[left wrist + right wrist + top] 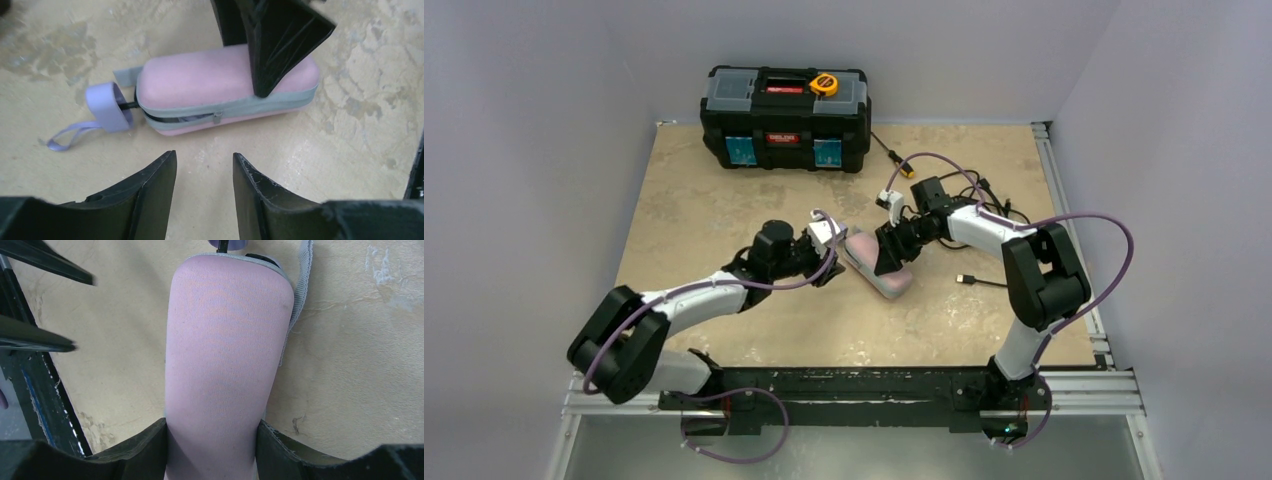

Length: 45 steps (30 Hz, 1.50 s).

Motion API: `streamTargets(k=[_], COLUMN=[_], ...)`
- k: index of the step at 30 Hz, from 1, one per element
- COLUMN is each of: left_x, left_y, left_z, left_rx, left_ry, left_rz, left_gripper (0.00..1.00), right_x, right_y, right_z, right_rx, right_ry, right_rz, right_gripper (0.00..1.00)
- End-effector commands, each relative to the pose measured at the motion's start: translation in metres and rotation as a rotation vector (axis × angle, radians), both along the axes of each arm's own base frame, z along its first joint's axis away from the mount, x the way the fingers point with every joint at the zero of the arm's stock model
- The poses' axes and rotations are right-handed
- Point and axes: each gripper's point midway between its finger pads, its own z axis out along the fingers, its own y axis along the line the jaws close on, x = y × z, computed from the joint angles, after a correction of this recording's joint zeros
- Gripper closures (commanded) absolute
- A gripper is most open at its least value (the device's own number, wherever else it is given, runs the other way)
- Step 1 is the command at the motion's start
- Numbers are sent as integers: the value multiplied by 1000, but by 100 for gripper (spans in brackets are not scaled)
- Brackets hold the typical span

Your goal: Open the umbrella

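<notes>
The folded umbrella [886,270] lies on the table in a pink padded zip cover [200,82]. Its zip is partly open. The small lavender handle [106,106] sticks out at one end on a thin black shaft [127,105], with a lavender wrist loop [70,136]. My right gripper [211,432] is shut on the far end of the covered umbrella [227,355], one finger on each side. My left gripper [205,160] is open and empty. It hovers just short of the umbrella's long side, near the handle end [832,262].
A black toolbox [786,118] with a yellow tape measure [824,84] on it stands at the back. A screwdriver [894,158] and black cables [984,280] lie to the right. A grey tab [300,285] hangs off the cover's handle end.
</notes>
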Motion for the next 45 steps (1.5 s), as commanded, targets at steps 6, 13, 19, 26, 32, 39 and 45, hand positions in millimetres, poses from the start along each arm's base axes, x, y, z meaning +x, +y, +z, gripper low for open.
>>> streamTargets(k=[6, 13, 19, 26, 32, 39, 45], left_x=[19, 15, 25, 19, 15, 20, 15], left_y=[-22, -49, -63, -64, -59, -63, -37], left_z=[-43, -42, -38, -21, -9, -26, -41], left_rx=[76, 45, 22, -1, -8, 40, 42], left_ry=[6, -45, -55, -75, -81, -64, 3], left_rz=[4, -82, -75, -104, -94, -63, -21], left_gripper=[58, 63, 64, 64, 66, 67, 68], right_x=[-15, -16, -12, -17, -15, -19, -24], right_y=[3, 11, 7, 5, 5, 7, 3], right_z=[-8, -8, -8, -13, -15, -13, -17], right_rx=[29, 64, 38, 14, 1, 15, 19], right_ry=[73, 146, 113, 86, 86, 93, 115], right_rz=[-8, -45, -51, -29, -47, -16, -3], right_gripper=[100, 100, 100, 100, 100, 100, 100])
